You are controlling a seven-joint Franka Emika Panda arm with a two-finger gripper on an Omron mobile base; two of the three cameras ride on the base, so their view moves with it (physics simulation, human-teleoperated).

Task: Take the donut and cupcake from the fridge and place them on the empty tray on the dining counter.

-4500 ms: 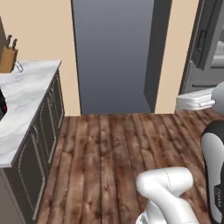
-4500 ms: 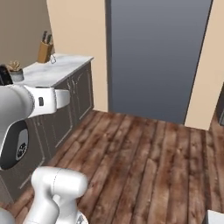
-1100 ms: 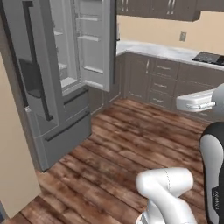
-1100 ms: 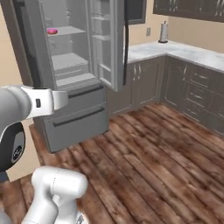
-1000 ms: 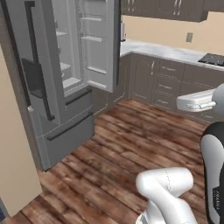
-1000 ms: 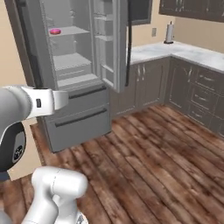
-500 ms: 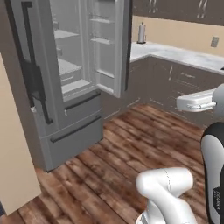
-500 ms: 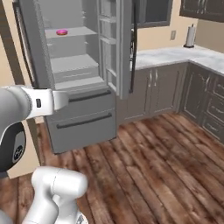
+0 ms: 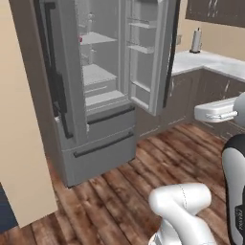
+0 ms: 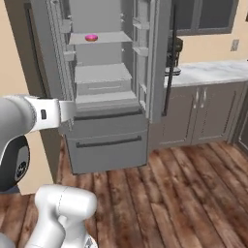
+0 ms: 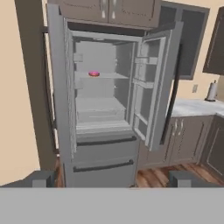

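Swung round by the driving base, both base views now face the fridge (image 10: 104, 97) with its doors open, the donut (image 11: 94, 74) on a far upper shelf, the empty tool (image 11: 111, 179) spread wide, so approach continues: drive nearer, then reach.

The fridge (image 11: 103, 109) stands open at frame centre on the wood floor (image 10: 184, 193). Its upper shelf (image 10: 99, 38) carries the pink donut (image 10: 91, 37), upper left of the right base view.
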